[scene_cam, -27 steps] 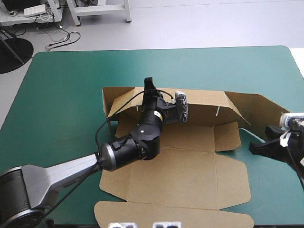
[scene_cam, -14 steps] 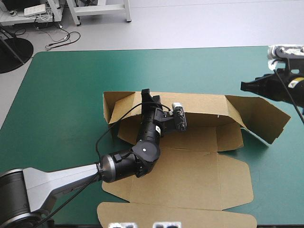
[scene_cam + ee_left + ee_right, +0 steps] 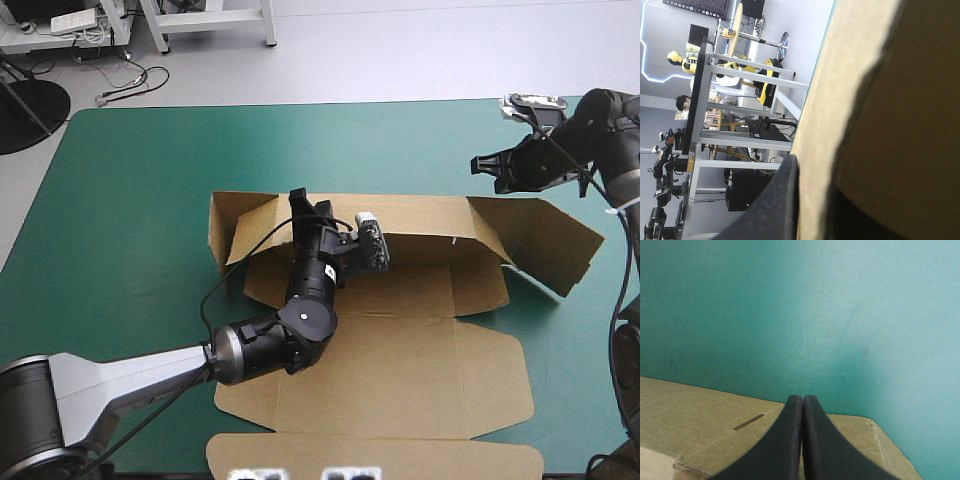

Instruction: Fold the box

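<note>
The brown box [image 3: 400,350] lies as a cut sheet in the middle of the teal-green table, its far wall raised. My left gripper [image 3: 300,205] is at the left part of that wall, shut on its top edge. In the left wrist view the board [image 3: 850,75] runs between the fingers, one black finger [image 3: 775,200] on its outer side. My right gripper [image 3: 478,163] hovers shut beyond the box's far right corner, holding nothing. The right wrist view shows its fingertips [image 3: 803,402] met in an arch over the wall's slotted edge [image 3: 700,410].
The box's right end flap [image 3: 545,240] stands angled up near the table's right edge. A long flap [image 3: 370,455] lies flat at the front edge. Bare teal-green cover [image 3: 150,180] spreads to the left and far side.
My right gripper has swung from the box's right side to above the far right corner. The left gripper and the far wall have shifted slightly left.
</note>
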You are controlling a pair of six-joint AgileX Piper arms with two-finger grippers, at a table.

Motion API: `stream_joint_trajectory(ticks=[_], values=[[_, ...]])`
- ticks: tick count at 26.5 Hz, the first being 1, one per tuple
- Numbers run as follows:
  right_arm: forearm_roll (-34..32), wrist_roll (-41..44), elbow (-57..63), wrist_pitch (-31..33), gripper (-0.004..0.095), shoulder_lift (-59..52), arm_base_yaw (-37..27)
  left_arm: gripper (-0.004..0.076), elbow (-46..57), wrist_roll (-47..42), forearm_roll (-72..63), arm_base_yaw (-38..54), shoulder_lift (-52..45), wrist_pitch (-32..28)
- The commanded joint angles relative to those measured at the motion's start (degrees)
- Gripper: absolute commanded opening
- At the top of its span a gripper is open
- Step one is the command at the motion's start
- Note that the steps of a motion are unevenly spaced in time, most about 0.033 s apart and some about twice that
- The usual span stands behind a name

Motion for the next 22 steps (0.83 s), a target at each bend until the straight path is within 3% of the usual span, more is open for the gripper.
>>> stream_joint_trajectory(ticks=[1, 13, 22], values=[[0.56, 0.21, -1.19, 0.51, -0.0015, -2.64, 0.06, -0.001, -1.14, -2.4, 1.78, -0.41, -2.52, 2.77], [3.06, -1.6, 7.91, 0.6, -0.002, -6.85, -2.57, -0.001, -1.14, -5.45, 1.65, -0.29, -2.52, 4.18], [5.52, -7.35, 17.1, 0.6, -0.002, -11.82, -8.42, -0.001, -1.14, -16.25, 1.65, -0.29, -2.52, 3.48]])
